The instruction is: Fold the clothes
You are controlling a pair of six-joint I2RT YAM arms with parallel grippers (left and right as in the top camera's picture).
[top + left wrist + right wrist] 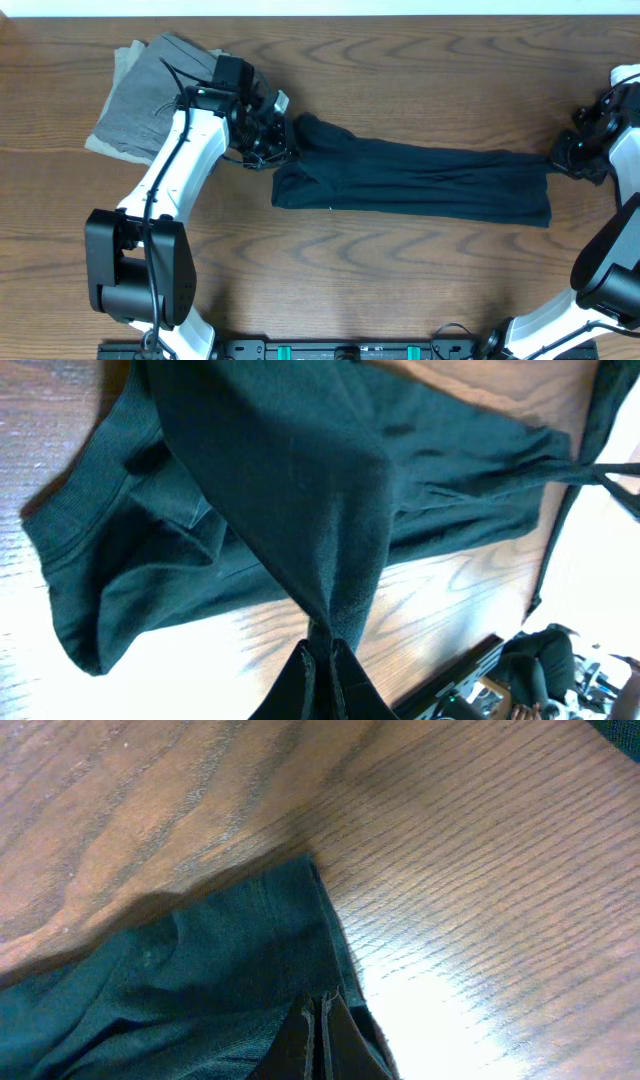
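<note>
The clothes (420, 180), a black T-shirt, lie stretched into a long band across the middle of the wooden table. My left gripper (277, 140) is shut on a bunched fold at the shirt's left end. In the left wrist view the cloth (280, 490) rises from the table into the closed fingertips (325, 652). My right gripper (560, 156) is at the shirt's far right end, pulling a corner to a point. In the right wrist view its jaws (321, 1008) are pressed together over the hemmed edge of the dark fabric (200, 980).
A grey folded garment (140, 95) lies at the back left, just behind my left arm (175, 170). A black rail (340, 350) runs along the table's front edge. Bare wood (400, 270) lies in front of the shirt.
</note>
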